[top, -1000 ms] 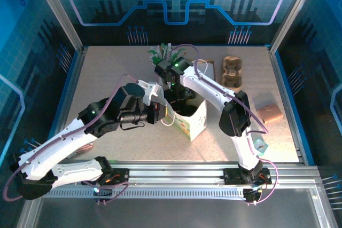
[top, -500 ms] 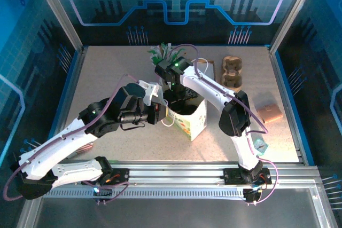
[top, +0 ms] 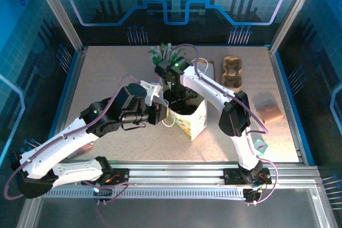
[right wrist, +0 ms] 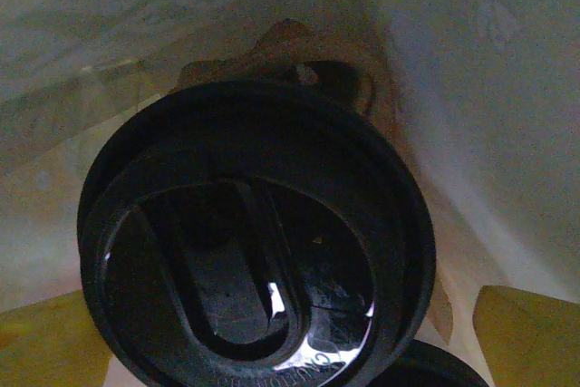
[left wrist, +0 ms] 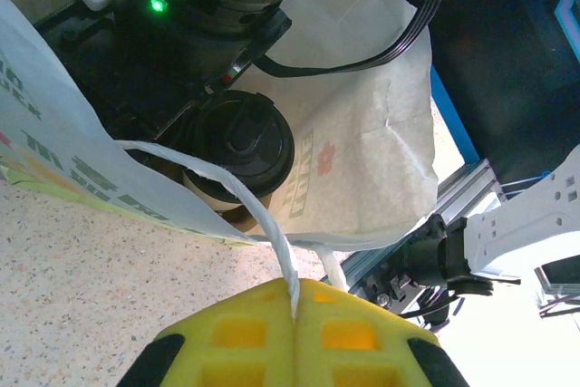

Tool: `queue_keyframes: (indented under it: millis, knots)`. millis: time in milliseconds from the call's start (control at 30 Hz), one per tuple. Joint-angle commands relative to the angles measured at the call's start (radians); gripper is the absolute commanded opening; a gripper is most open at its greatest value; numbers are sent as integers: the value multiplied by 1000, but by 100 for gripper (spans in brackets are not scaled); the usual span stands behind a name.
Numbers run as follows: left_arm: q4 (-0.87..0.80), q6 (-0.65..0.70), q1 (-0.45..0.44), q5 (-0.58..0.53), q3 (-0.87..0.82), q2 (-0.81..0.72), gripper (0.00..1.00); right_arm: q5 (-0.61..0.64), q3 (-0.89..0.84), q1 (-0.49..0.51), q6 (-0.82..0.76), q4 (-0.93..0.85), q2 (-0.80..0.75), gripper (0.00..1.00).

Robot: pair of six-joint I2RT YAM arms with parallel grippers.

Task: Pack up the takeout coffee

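Left end effector [left wrist: 294, 307] has its yellow, waffle-moulded pads pressed together on the white twisted-paper handle [left wrist: 245, 201] of the paper bag [left wrist: 362, 160], which stands at the centre of the top view on the speckled tabletop [top: 107, 78]. Right end effector [top: 178, 95] reaches down through the bag mouth; in the right wrist view its yellow pads [right wrist: 521, 333] sit at the lower corners of the frame, spread wide and apart from the lid [right wrist: 254, 242], gripping nothing.

Step in hand, as judged: placement. The takeout coffee [left wrist: 240, 140] stands upright inside the bag, directly under the right wrist, and appears released.

Next move, as judged: the right arm should rise straight out of the mouth, with its fingers clear of the lid rim and the bag walls, while the pinched handle holds the mouth open.

Materials and shapes: the lid is glossy black plastic, round, with a raised rim and an oblong recessed panel. Most of the cup body is hidden beneath it. The bag is thin, creased white paper with green and red print, and looks easily dented. A brown crumpled shape [right wrist: 299, 43] behind the lid cannot be identified.
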Motion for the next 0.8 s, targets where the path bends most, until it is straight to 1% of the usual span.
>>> queue_keyframes:
  millis: [0,767]
  knots:
    - [-12,18,-9,-10,36,4,0,0,18,-16,-14,-48,-12,100]
    - [-32,3,-11,-35,48,10,0,-10,59,-26,-27,-72,-41,100]
